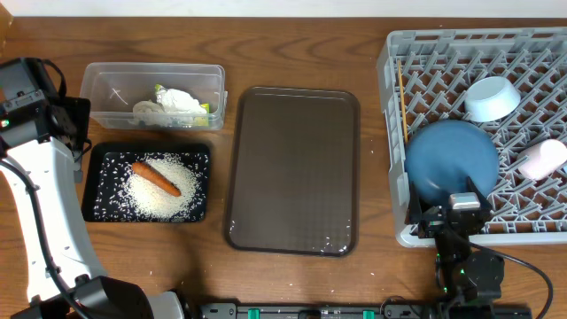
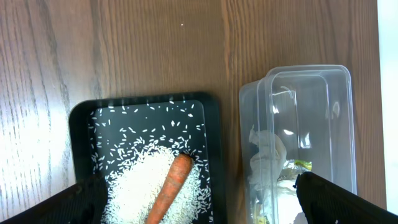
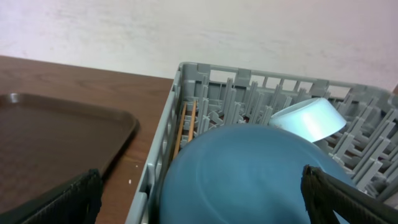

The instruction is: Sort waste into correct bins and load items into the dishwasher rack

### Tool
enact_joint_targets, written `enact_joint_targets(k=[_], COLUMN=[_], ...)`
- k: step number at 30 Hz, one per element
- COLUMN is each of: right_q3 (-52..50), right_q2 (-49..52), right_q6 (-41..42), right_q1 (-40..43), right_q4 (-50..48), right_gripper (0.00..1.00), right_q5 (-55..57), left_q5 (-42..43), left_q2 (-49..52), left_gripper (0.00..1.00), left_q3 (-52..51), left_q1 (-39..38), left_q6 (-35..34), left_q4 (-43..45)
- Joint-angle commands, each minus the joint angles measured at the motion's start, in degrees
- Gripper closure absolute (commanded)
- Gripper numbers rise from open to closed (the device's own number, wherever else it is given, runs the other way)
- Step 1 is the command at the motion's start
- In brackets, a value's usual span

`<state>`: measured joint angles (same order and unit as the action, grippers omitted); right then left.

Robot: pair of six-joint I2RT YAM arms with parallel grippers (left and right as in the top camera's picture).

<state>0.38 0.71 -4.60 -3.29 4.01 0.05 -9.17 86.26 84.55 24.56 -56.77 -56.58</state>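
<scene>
The grey dishwasher rack holds the dark-blue bowl, the light-blue bowl, the pink cup and the chopsticks. The clear tub holds the white-silver wrapper and the yellow-green packet. The black tray holds the carrot on rice. My left gripper is open and empty, high over the black tray and the tub. My right gripper is open at the rack's front edge, its fingers either side of the dark-blue bowl.
A large brown serving tray lies bare between the bins and the rack. A few rice grains lie on the wood near the black tray's front. The rack's wall stands beside the brown tray.
</scene>
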Motion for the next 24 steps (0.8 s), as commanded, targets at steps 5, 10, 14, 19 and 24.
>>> enact_joint_targets(k=[5, 10, 14, 19, 24], right_q3=[-0.1, -0.1, -0.1, -0.1, -0.1], right_q2=[-0.4, -0.4, -0.4, -0.4, -0.4], right_q6=[4.9, 5.0, 5.0, 5.0, 5.0], right_q1=[0.6, 0.6, 0.6, 0.6, 0.6], right_q4=[0.3, 0.3, 0.2, 0.2, 0.2], right_gripper=[0.01, 0.01, 0.01, 0.01, 0.01], right_q5=[1.4, 1.5, 1.3, 1.0, 1.0], left_q5=[-0.3, -0.3, -0.3, -0.3, -0.3], left_q2=[0.3, 0.3, 0.3, 0.3, 0.3], left_gripper=[0.01, 0.01, 0.01, 0.01, 0.01], left_q3=[0.0, 0.0, 0.0, 0.0, 0.0], left_q1=[0.2, 0.2, 0.2, 0.2, 0.2], left_q6=[0.3, 0.3, 0.3, 0.3, 0.3], left_q4=[-0.2, -0.2, -0.2, -0.2, -0.2])
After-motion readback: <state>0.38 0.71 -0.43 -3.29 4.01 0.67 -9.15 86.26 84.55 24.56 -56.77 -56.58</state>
